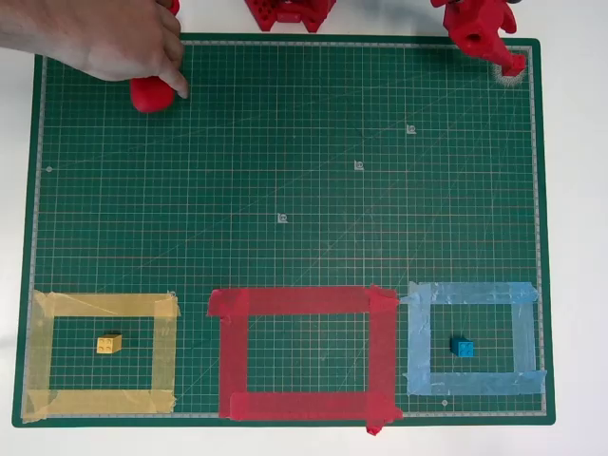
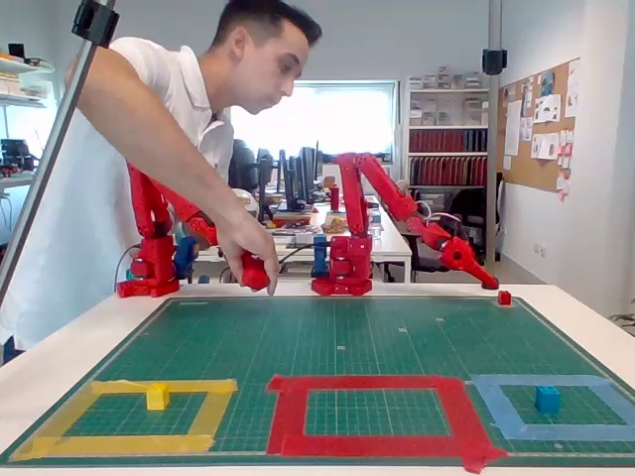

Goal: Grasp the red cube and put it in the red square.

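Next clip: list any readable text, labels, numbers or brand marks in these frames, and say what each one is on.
No text can be read with confidence.
Green mat: small white marks printed on the grid in the overhead view, too small to read.
Pinboard on the right wall in the fixed view: pinned papers, blurred.
Shelf binders: spines too small to read.
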Tool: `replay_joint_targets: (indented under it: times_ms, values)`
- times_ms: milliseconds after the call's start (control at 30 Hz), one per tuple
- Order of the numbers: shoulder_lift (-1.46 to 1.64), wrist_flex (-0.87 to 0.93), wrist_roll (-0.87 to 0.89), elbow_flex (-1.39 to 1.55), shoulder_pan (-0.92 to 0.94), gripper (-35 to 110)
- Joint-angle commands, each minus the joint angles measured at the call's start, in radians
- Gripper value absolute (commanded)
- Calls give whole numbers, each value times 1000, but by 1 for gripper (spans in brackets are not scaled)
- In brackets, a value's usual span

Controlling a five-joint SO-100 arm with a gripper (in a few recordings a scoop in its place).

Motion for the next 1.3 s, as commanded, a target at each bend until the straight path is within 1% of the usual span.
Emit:
replay_joint_targets:
  times_ms: [0, 167, 333, 467, 900, 1267]
  values:
    - [14, -38, -11, 5, 12, 23]
    - [14, -38, -12, 5, 12, 23]
    - [-17, -38, -15, 6, -26, 23]
    - [-74, -38, -15, -32, -48, 23]
    - [-253, -38, -15, -249, -35, 23]
    - [-267, -38, -15, -268, -26, 23]
